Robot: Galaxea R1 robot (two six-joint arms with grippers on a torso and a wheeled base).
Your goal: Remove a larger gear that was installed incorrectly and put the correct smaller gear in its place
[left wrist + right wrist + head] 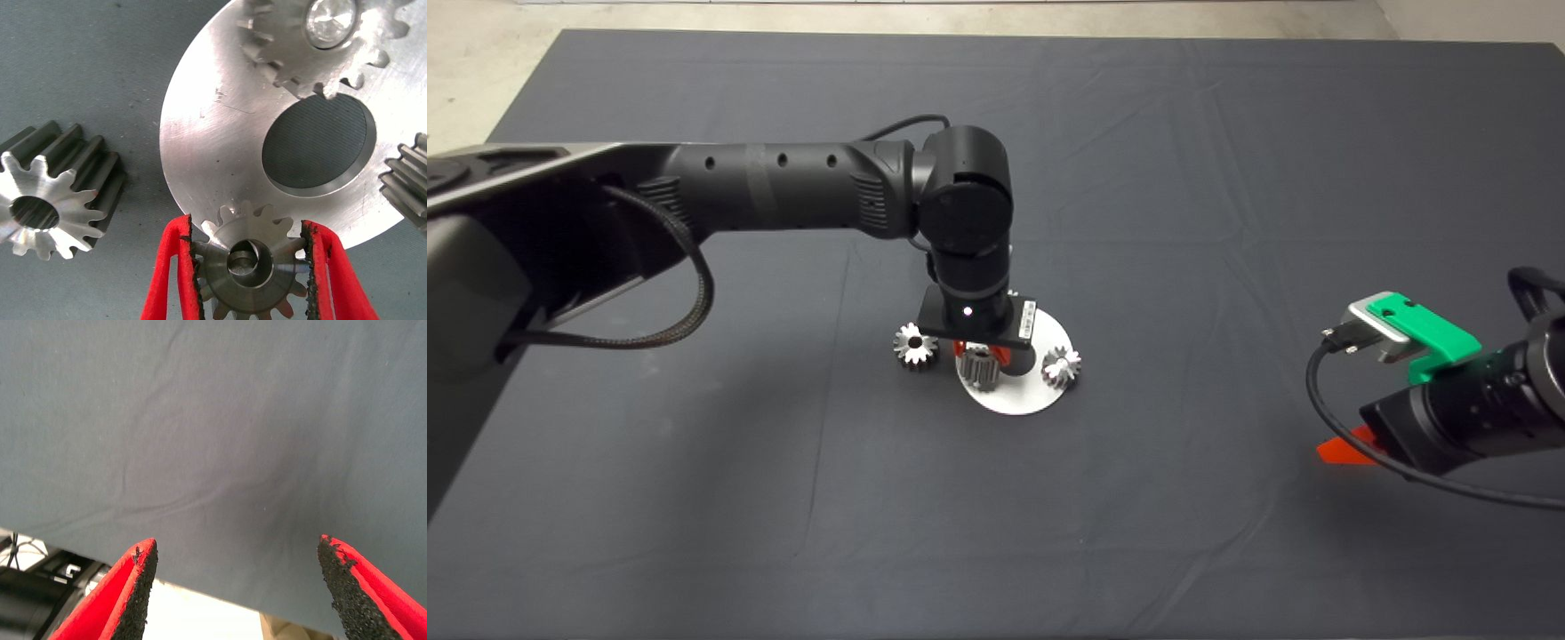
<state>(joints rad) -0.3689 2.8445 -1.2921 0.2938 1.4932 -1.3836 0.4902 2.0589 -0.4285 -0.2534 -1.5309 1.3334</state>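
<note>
Silver smaller gear [250, 267] sits between the left gripper [247, 227] fingers [177, 267], which are closed on its teeth from both sides, bore axis running straight towards the wrist camera. It's over the round steel plate [207, 140], at the plate rim nearest the larger gear [40, 207]. Can't tell if it's seated on a pin or held just above.

Larger gear is off the plate, upright on its end on the dark mat [694, 498] over the worktop, just beside the plate rim and apart from the fingers, so removal looks done.

My read: what matters next is bore-to-pin alignment and tooth mesh.
- one plate gear [320, 40] stands across the plate's round cut-out [317, 143] from the held gear
- another gear [410, 180] at the plate's far rim
- both close enough that teeth could clash on the way down

Right gripper [233, 567] parked well off the plate at the mat's edge, fingers spread, nothing in them; left arm is the one on the job
</note>
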